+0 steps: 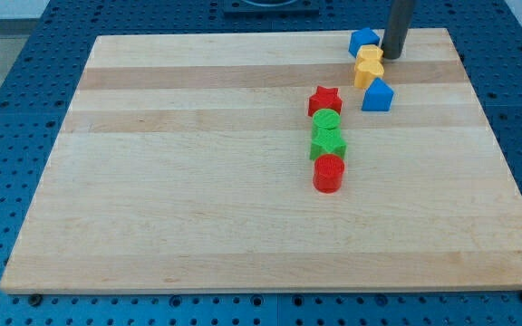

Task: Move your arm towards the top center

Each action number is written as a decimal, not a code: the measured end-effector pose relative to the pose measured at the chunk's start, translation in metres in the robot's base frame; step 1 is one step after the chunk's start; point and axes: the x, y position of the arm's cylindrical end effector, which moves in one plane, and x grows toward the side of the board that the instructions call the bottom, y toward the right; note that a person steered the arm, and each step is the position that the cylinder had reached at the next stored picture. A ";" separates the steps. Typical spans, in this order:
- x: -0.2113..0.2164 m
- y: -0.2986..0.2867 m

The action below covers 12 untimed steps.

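My tip (392, 56) (a plain dark rod, no jaws to open or close) rested near the top right of the pale wooden desk (198, 199), just beside the smooth yellow block (369, 57) and blue block (363, 42).

My tip (392, 56) rests on the board near the view's top right, just beside the yellow blocks (369, 66).

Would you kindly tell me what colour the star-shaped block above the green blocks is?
Red: the star block shows clearly in the camera view.

Lab bench: blue perforated table (7, 81)
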 end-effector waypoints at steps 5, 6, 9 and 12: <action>0.168 0.011; 0.219 0.001; 0.288 -0.149; 0.185 -0.236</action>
